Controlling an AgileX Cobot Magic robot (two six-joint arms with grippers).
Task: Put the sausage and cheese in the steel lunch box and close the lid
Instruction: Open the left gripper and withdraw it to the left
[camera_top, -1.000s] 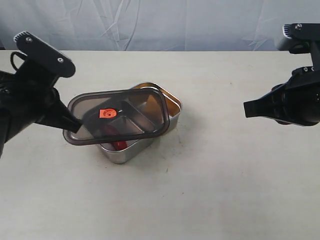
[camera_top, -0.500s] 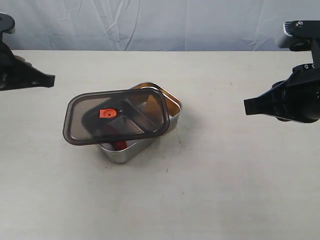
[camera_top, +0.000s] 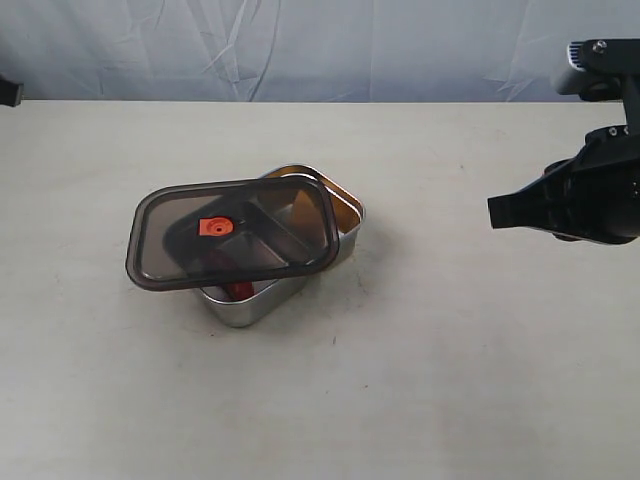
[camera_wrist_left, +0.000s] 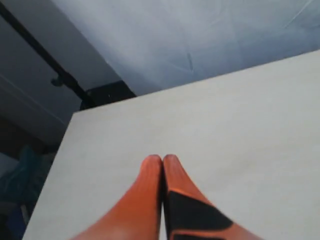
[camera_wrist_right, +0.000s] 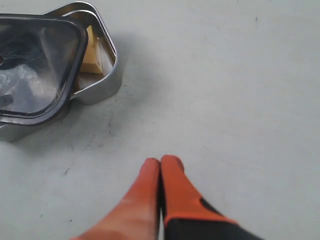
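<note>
The left pincer (camera_wrist_left: 162, 160), shut and empty, is pulling away from the lid (camera_top: 232, 235). The right pincer (camera_wrist_right: 160, 162) is hanging shut and empty, well apart. The lid is lying skewed on the box (camera_top: 345, 215), unseated, over the sausage (camera_top: 237, 289), leaving the cheese (camera_wrist_right: 92, 55) showing. Pressing it down looks due, and the table (camera_top: 450, 350) is giving open room all round.

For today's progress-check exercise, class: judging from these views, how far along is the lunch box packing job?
Done: the sausage and cheese lie inside the steel lunch box. In hand: nothing; the left end effector and right end effector are shut, empty. Left: the lid sits skewed, not seated.
</note>
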